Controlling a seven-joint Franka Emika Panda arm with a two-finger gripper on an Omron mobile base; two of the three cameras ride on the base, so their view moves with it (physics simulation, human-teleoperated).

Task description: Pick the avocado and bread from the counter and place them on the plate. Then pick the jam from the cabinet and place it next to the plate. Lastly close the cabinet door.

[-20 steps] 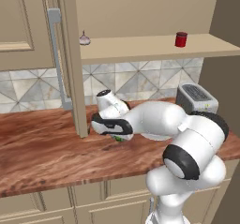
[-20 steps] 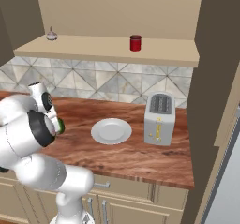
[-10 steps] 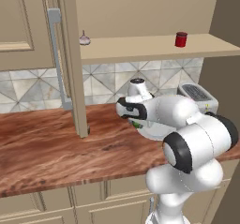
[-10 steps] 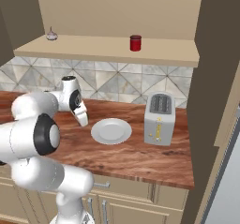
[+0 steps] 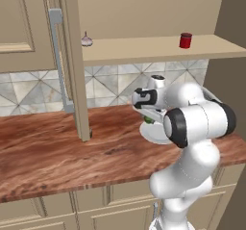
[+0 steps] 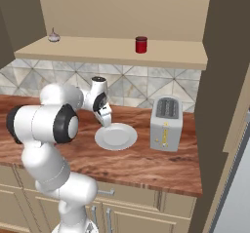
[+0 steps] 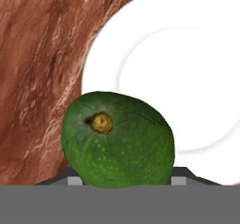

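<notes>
Gripper (image 6: 106,121) clenched on the avocado (image 7: 119,141), carried in the air above the left rim of the plate (image 6: 116,136); in the hand view the fruit sits between the fingertips with its stem scar facing the camera, the white plate (image 7: 187,92) below and beyond it. A sliver of green shows under the hand in the left base view (image 5: 149,121). Plate lies on the counter (image 6: 146,164), with the grey toaster (image 6: 166,124) just to its right, apart from it. Jam (image 6: 141,45) stands upright on the cabinet (image 6: 117,51) shelf, right of centre; a pale garlic bulb (image 6: 53,35) sits at the shelf's far left. Cabinet door (image 5: 72,60) stands open, edge-on in the left base view, grey bar handle (image 5: 58,60) on its left face. Bread: cannot tell where it is.
</notes>
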